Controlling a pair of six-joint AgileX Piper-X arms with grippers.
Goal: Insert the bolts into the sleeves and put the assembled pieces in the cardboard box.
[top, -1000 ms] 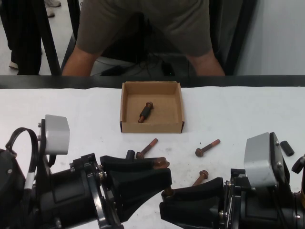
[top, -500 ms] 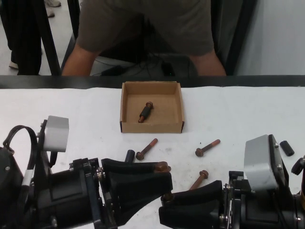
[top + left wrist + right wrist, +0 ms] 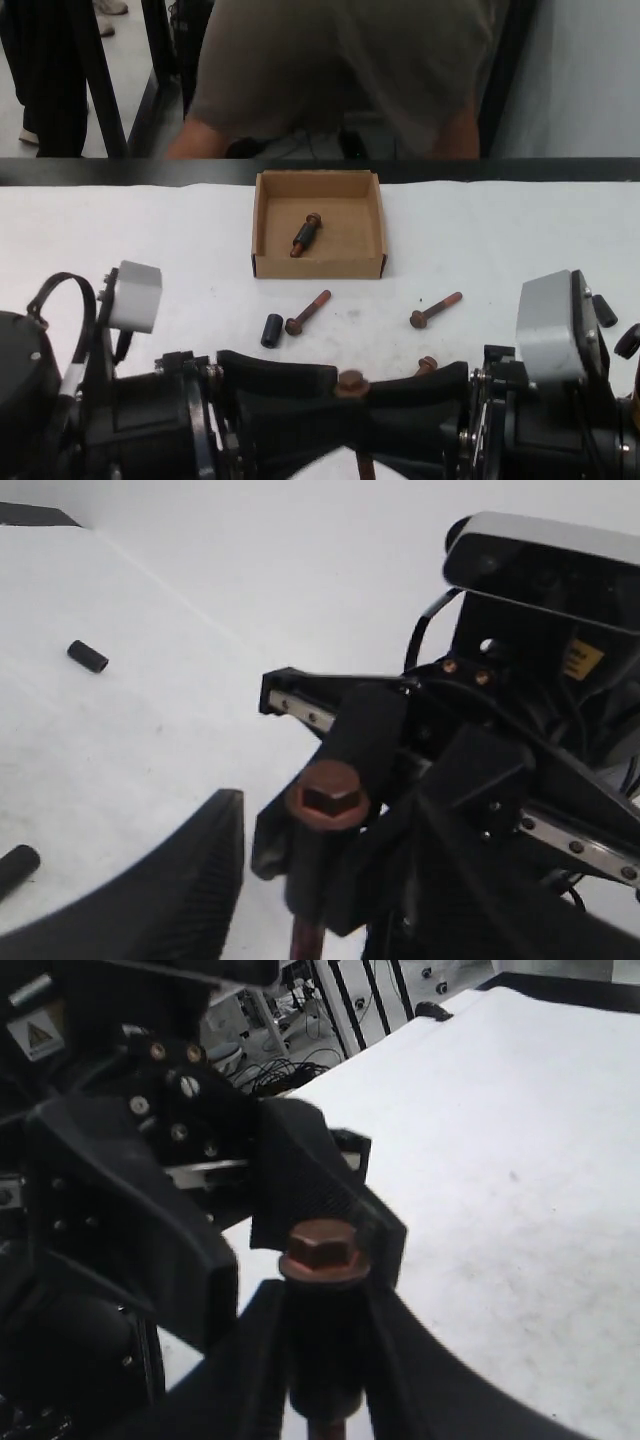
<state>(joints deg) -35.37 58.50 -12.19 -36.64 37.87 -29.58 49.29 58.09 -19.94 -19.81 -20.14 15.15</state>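
- At the near edge of the white bench point(image 3: 150, 230), between the two arms: a brown bolt point(image 3: 320, 1250), upright, hexagonal head on top, seated in a black sleeve point(image 3: 322, 1345).
- Right gripper point(image 3: 322, 1360) clenched on that sleeve, one finger against each side, with the bolt's shank poking out below.
- Left gripper point(image 3: 320, 900) released, its ribbed finger point(image 3: 150, 900) standing apart from the bolt.
- Farther back, mid-bench: an open cardboard box point(image 3: 318, 263) with one assembled piece point(image 3: 306, 234) lying inside.
- Loose between box and grippers: left loose bolt point(image 3: 307, 312), right loose bolt point(image 3: 436, 310), and nearest loose bolt point(image 3: 427, 365), partly hidden behind the right gripper.
- Just beside the left loose bolt: a spare sleeve point(image 3: 271, 330).
- Far right: a second spare sleeve point(image 3: 603, 310).
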